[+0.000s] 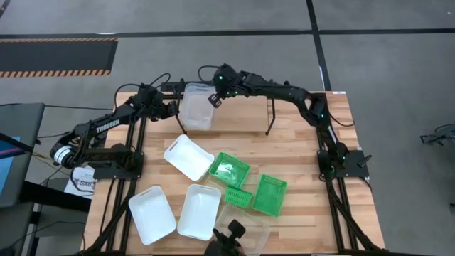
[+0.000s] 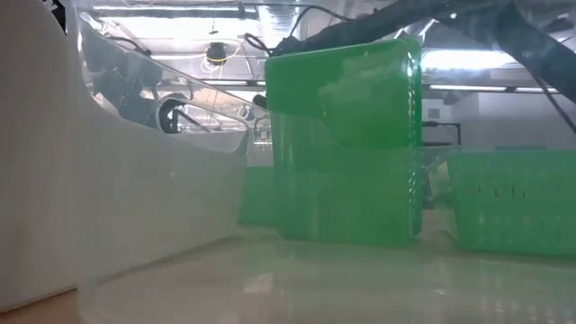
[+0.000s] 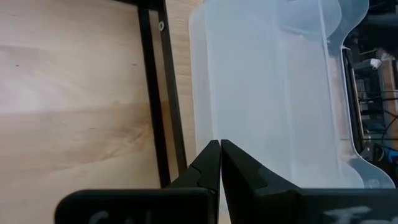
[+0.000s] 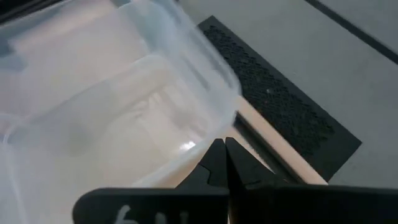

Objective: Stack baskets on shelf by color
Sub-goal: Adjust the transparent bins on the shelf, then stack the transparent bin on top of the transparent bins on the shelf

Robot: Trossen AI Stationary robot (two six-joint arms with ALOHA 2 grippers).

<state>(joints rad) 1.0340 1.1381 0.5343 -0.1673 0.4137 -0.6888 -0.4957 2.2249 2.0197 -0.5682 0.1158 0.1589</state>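
Observation:
A clear basket sits on the left end of the black shelf at the table's far edge. My left gripper is shut at its left side wall. My right gripper is shut at its far right corner. Three white baskets lie on the table. Two green baskets stand open side up, and a third lies on its side. Another clear basket sits at the near edge. My left gripper meets the clear basket's long side wall with its shut fingertips, coming angled down from the table's left. The basket rests on the shelf. My right gripper has its shut fingertips against the basket's wall just under the rim corner, coming from the right.
The shelf's middle and right sections carry nothing. In the low view a green basket on its side, another green one and a white wall block the view. The black table frame runs along both sides.

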